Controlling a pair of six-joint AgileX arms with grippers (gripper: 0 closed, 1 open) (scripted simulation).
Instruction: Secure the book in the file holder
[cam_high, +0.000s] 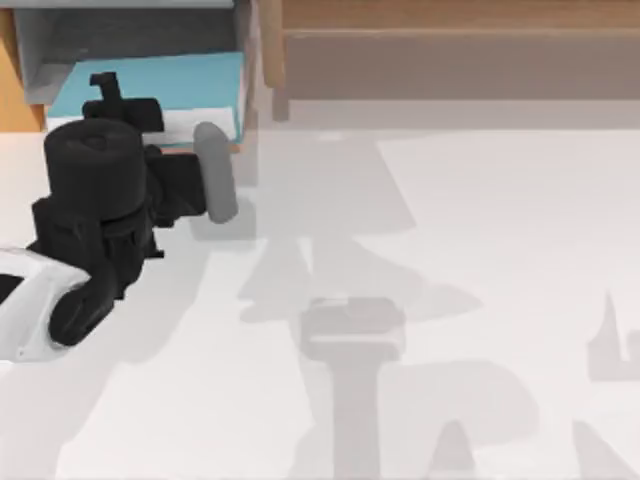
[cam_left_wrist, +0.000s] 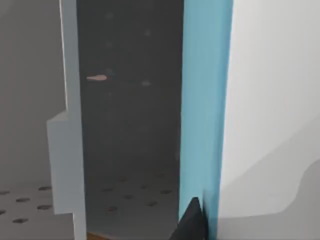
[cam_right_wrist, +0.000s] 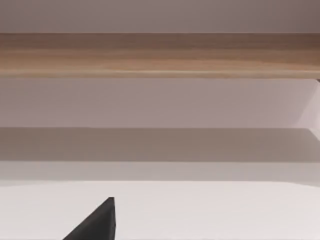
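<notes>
A simulated tabletop seen from above. At the far left edge of the table stands the file holder (cam_high: 60, 45), a grey open bin with light wooden panels. The book (cam_high: 165, 85), thin with a teal-blue cover and white page edges, lies across the bin's opening, its near edge at the bin's front lip. The left arm reaches in from the table's left, and the left gripper (cam_high: 150, 125) sits over the book's near edge. Its wrist camera looks along the teal cover (cam_left_wrist: 205, 110) into the grey interior of the bin (cam_left_wrist: 130, 125), with one dark fingertip (cam_left_wrist: 192, 222) against the book's lower edge.

Whether the left fingers are pinching the book or have parted from it cannot be told; the arm's own body covers them from above, and the wrist view catches just that one tip.

Risks from here, as a judgement: if the book is not fully seated, letting go could allow it to tip or slide back out over the front lip. If the fingers are clamped on it, pulling away could drag it out with them — and a careless retreat could knock the bin wall.

The right arm is parked away from the work; its wrist camera faces a long brown wooden shelf (cam_right_wrist: 160, 55) across bare table, with one dark fingertip (cam_right_wrist: 97, 222) at the frame's edge. Its finger state cannot be told either.

The bin's far side is cut off by the frame — so how deep the book sits is unclear.
</notes>
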